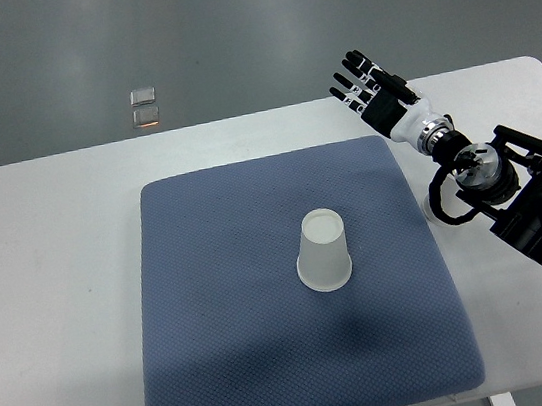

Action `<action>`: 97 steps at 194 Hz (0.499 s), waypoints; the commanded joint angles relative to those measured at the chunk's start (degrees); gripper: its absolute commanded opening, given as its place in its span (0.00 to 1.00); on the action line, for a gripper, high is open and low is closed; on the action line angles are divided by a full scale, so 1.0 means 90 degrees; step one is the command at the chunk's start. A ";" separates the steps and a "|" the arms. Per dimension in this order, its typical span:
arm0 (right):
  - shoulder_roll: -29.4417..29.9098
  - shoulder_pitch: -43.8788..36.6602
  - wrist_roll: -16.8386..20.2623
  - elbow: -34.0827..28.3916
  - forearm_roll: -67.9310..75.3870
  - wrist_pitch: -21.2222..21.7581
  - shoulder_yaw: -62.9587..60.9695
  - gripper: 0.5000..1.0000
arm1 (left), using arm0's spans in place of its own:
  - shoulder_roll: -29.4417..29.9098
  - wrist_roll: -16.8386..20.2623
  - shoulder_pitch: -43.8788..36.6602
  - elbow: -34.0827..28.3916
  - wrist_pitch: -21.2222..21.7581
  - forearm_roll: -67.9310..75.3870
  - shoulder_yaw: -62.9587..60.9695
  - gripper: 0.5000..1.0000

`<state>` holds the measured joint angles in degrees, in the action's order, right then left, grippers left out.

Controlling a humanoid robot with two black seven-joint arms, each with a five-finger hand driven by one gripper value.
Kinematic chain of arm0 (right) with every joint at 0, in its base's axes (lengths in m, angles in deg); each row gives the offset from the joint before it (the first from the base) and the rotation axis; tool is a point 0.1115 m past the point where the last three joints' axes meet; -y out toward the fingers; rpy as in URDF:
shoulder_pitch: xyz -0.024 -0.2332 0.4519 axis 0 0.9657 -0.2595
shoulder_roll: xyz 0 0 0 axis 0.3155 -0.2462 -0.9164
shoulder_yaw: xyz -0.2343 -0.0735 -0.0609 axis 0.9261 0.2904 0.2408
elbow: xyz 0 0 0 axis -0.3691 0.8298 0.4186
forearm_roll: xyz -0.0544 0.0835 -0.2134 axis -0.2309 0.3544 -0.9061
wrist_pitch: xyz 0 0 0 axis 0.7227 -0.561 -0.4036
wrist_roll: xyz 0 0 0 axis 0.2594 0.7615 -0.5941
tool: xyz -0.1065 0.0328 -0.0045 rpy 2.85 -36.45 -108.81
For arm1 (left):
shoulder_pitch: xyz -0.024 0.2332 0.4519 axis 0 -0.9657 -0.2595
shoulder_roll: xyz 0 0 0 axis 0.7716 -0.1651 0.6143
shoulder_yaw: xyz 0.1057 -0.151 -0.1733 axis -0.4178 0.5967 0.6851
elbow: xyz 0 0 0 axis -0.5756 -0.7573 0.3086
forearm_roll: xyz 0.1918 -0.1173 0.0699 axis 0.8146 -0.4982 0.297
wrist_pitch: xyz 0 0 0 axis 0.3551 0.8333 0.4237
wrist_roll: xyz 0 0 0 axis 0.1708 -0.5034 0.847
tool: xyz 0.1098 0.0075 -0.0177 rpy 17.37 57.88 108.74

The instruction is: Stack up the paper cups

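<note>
Standing upside down on the blue mat (274, 364) is 1 white paper cup (322, 250), possibly more nested inside it, though that cannot be told. 1 robot hand (372, 90), the right, hovers past the mat's far right corner over the white bench (52, 294), fingers spread and holding nothing. The cup sits well apart from it, nearer the robot and to its left. The right arm (523, 198) is cut off by the picture's right edge.

Top view. A white paper cup (323, 250) stands upside down near the centre of a blue mat (231, 350) on the white tabletop (52, 294). The right hand (372, 91), fingers spread and empty, hovers over the mat's far right corner.
</note>
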<state>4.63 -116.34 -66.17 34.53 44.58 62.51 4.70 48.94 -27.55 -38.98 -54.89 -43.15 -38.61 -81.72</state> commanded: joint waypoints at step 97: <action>-0.0053 -0.0039 0.0010 0.0005 -0.0039 -0.0020 0.0078 0.83 | 0.0000 0.0042 -0.0010 0.0072 -0.0010 0.0011 -0.0015 1.00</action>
<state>4.39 -116.51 -66.17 34.60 44.32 62.50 5.02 48.94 -27.59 -39.03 -54.37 -43.26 -38.61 -81.77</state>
